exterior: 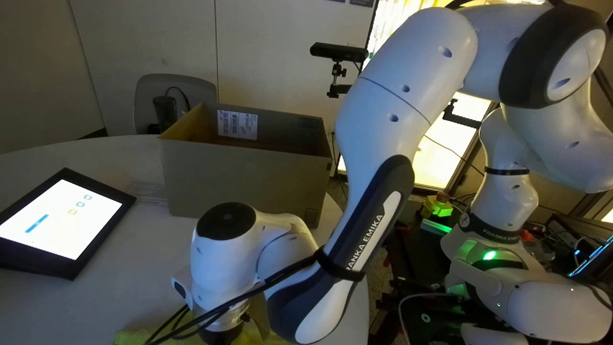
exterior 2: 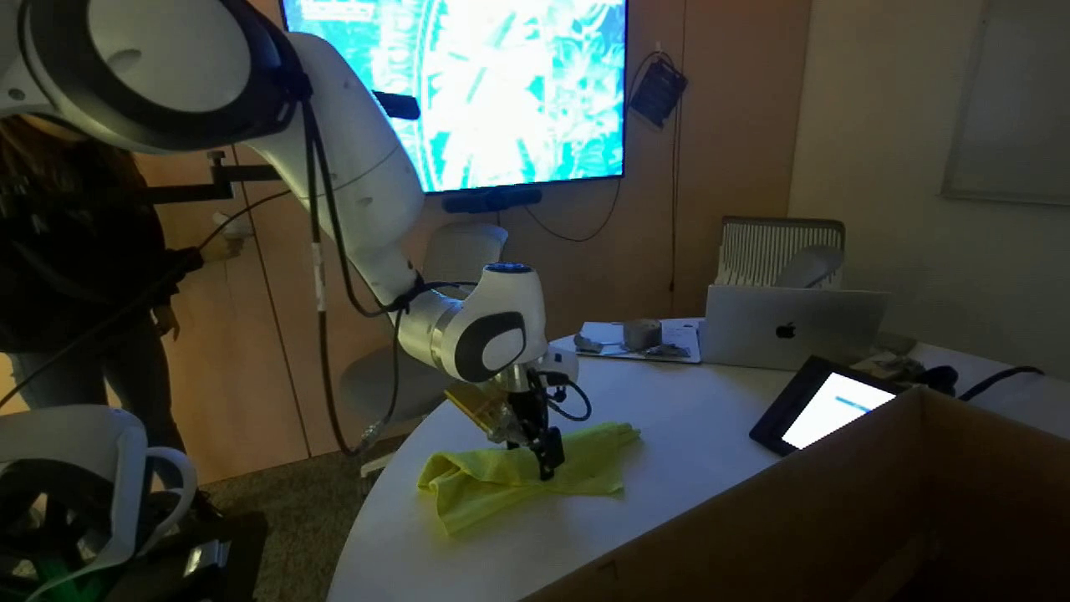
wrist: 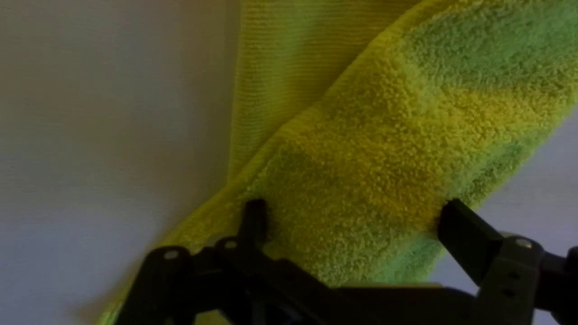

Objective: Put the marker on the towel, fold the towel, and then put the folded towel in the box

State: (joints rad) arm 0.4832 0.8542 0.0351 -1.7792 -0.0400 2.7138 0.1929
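Note:
The yellow-green towel [exterior 2: 589, 458] lies rumpled on the table, and part of it is folded over. In the wrist view a fluffy layer of the towel [wrist: 361, 158] crosses diagonally over a ribbed one. My gripper [wrist: 354, 208] points down over it, open, its fingertips wide apart on or just above the cloth; contact is hard to judge. Nothing is visibly pinched. An exterior view has the gripper [exterior 2: 532, 460] low at the towel's middle. The brown cardboard box [exterior: 244, 177], open at the top with a white label inside, stands near the arm. The marker is hidden or out of view.
On the round white table [exterior 2: 669, 401] sits a dark-framed tablet [exterior: 62, 220] with a lit screen. A laptop [exterior 2: 790, 328] and a tape roll [exterior 2: 642, 334] on papers lie farther back. The box wall [exterior 2: 752, 527] rises beside the towel area. A person [exterior 2: 75, 251] stands off the table.

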